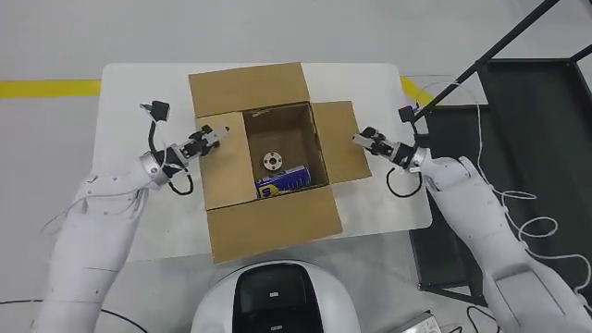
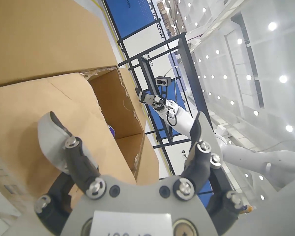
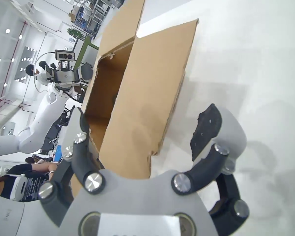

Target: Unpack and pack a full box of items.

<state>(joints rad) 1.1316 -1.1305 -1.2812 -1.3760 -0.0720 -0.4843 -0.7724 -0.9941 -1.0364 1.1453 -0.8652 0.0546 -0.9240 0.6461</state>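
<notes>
A white table stands on a pale grey floor with a yellow line; a black metal rack is beside it

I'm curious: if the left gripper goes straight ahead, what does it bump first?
Probably the side flap of the open brown cardboard box, just ahead of the left gripper; depth is unclear.

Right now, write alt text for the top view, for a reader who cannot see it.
An open cardboard box sits on a white table, flaps spread, with a blue pack and a small round metal part inside. The left claw and right claw, both open, are at its side flaps, one each.
</notes>
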